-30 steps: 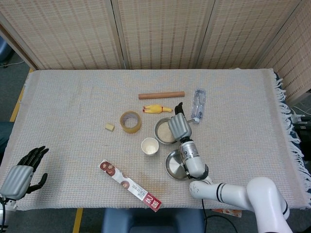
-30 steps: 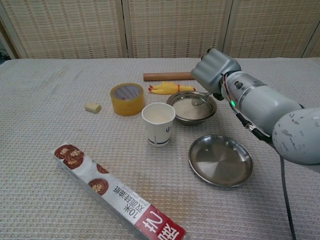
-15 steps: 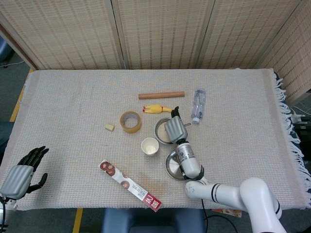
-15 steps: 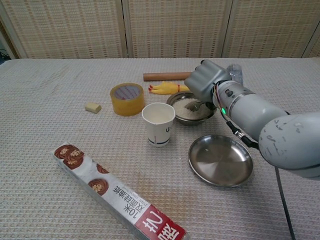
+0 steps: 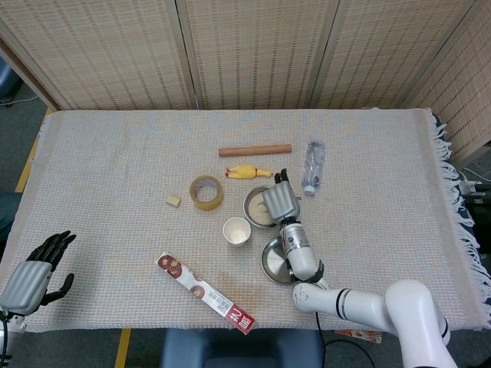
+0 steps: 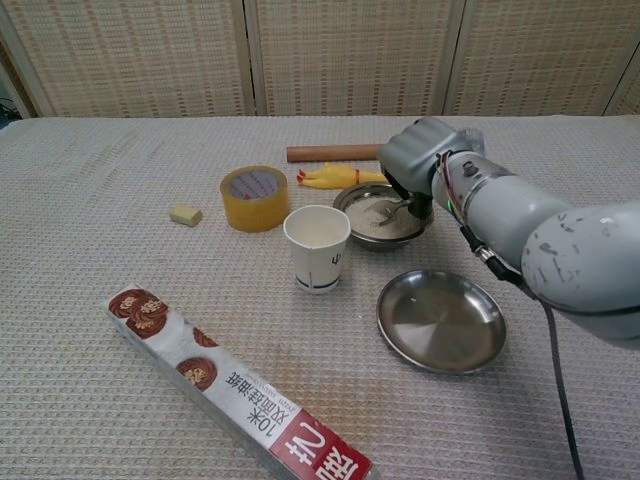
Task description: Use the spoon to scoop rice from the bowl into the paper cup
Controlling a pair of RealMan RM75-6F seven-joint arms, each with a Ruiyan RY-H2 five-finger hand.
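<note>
A steel bowl (image 6: 362, 229) of rice (image 6: 370, 222) stands at mid table, its rim also showing in the head view (image 5: 250, 204). My right hand (image 6: 418, 162) (image 5: 279, 202) hovers over the bowl's right side and grips a metal spoon (image 6: 400, 209), whose tip is down in the rice. A white paper cup (image 6: 318, 247) (image 5: 236, 230) stands upright just left and in front of the bowl. My left hand (image 5: 34, 274) hovers open over the table's near left corner, far from everything.
An empty steel plate (image 6: 441, 320) lies in front of the bowl. A tape roll (image 6: 254, 196), a yellow rubber chicken (image 6: 333, 176), a wooden rod (image 6: 330, 153), a water bottle (image 5: 313, 165), a small eraser (image 6: 185, 214) and a long baking paper box (image 6: 230, 383) lie around.
My right hand swung left over the bowl, then eased back right and tilted, bringing the spoon into the rice. The left hand stayed put.
</note>
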